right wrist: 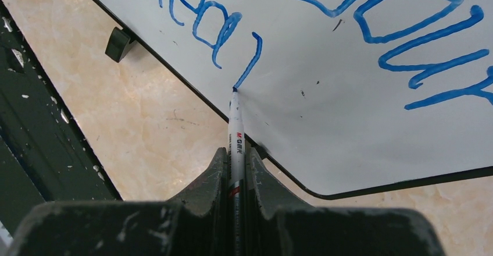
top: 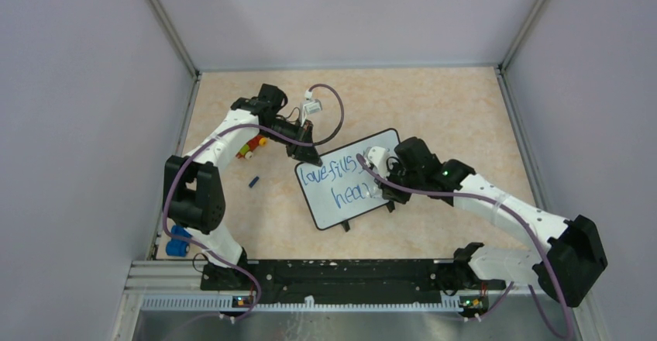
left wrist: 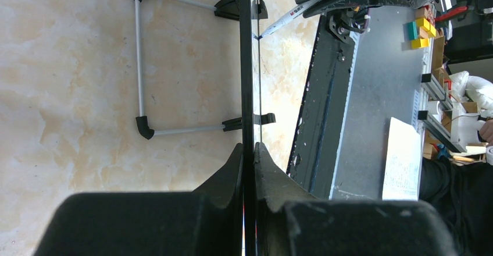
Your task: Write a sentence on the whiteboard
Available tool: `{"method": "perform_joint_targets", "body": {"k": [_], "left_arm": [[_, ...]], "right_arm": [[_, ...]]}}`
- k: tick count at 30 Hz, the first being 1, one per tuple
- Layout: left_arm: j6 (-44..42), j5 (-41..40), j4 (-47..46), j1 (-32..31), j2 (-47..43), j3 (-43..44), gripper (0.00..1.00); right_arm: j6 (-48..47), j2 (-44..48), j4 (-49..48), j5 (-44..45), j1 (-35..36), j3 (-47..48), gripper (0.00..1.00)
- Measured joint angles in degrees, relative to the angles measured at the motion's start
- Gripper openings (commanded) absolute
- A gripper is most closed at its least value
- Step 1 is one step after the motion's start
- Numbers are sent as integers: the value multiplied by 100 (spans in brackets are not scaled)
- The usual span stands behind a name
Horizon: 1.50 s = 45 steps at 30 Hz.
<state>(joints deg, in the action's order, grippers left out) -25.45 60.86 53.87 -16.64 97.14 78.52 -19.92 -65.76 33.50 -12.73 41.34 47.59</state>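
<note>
The whiteboard (top: 352, 201) stands tilted mid-table on its small black feet. The sentence (top: 333, 172) is in blue: "love fills" and part of a third word above, "hea" below. My left gripper (top: 304, 153) is shut on the board's far left corner. In the left wrist view the board (left wrist: 247, 64) runs edge-on between my closed fingers (left wrist: 232, 169). My right gripper (top: 380, 190) is shut on a white marker (right wrist: 235, 128). The marker's tip touches the board (right wrist: 349, 128) at the end of a fresh stroke after "hea" (right wrist: 215, 29). "your" shows at the upper right.
A small blue cap (top: 253, 180) lies left of the board. Coloured blocks (top: 249, 149) sit under the left arm, and a blue object (top: 178, 242) by its base. The board's wire stand (left wrist: 139, 64) rests behind it. A black rail (top: 341, 275) runs along the near edge, and walls close in both sides.
</note>
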Motion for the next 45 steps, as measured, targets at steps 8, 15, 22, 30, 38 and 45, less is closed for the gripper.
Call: {"method": "perform_joint_targets", "body": {"k": [8, 15, 22, 30, 38, 45], "left_arm": [[0, -2, 0, 0, 0, 2, 0], [0, 0, 0, 0, 0, 2, 0], [0, -2, 0, 0, 0, 4, 0], [0, -9, -2, 0, 2, 4, 0], [2, -2, 9, 0, 42, 24, 0], [2, 20, 28, 2, 52, 28, 0]], "right_arm": [[2, -52, -2, -46, -2, 4, 0], [22, -90, 15, -42, -4, 79, 0], [57, -118, -2, -42, -114, 282, 0], [66, -116, 44, -96, -363, 428, 0], [39, -107, 87, -284, -507, 442, 0], [-46, -11, 304, -789, -553, 540, 0]]}}
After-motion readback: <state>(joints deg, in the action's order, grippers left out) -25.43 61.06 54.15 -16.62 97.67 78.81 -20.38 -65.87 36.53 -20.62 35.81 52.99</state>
